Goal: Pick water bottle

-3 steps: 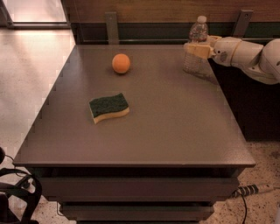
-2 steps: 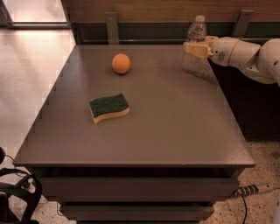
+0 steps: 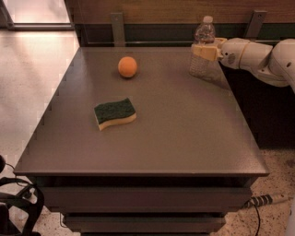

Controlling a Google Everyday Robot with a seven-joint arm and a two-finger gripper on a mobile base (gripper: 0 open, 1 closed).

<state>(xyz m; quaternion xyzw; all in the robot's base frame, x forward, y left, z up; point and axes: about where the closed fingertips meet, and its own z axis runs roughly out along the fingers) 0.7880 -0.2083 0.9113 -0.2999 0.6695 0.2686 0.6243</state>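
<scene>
Water bottle: the water bottle point(image 3: 201, 67) stands upright at the far right corner of the bench point(image 3: 184, 138), close to the back edge and the right edge. It is clear and crinkled, with a white cap on top and bench surface showing through its lower half.
Bottle contact: whether its base rests on the bench top or sits just off it cannot be told.
Hand: the hand point(image 3: 203, 50) is at the bottle, level with its upper body just under the shoulder; its yellowish tip lies across the front of the bottle and touches it. It is gripping the bottle.
Arm: the white arm point(image 3: 258, 55) reaches in from the right side, roughly level, past the right edge of the bench.
Orange ball: the orange ball point(image 3: 127, 67) sits on the far half of the bench, well apart from the bottle and to the left of it; it is shorter than the bottle.
Sponge: the sponge point(image 3: 115, 113), green on top and yellow below, lies flat nearer the front, left of centre, apart from the ball.
Bench: dark, flat-topped, with drawer fronts below the front edge.
Behind: a wooden wall panel point(image 3: 156, 11) with two metal brackets.
Floor: a power strip point(image 3: 265, 200) lies at the lower right; pale speckled floor point(image 3: 27, 92) runs along the left.
</scene>
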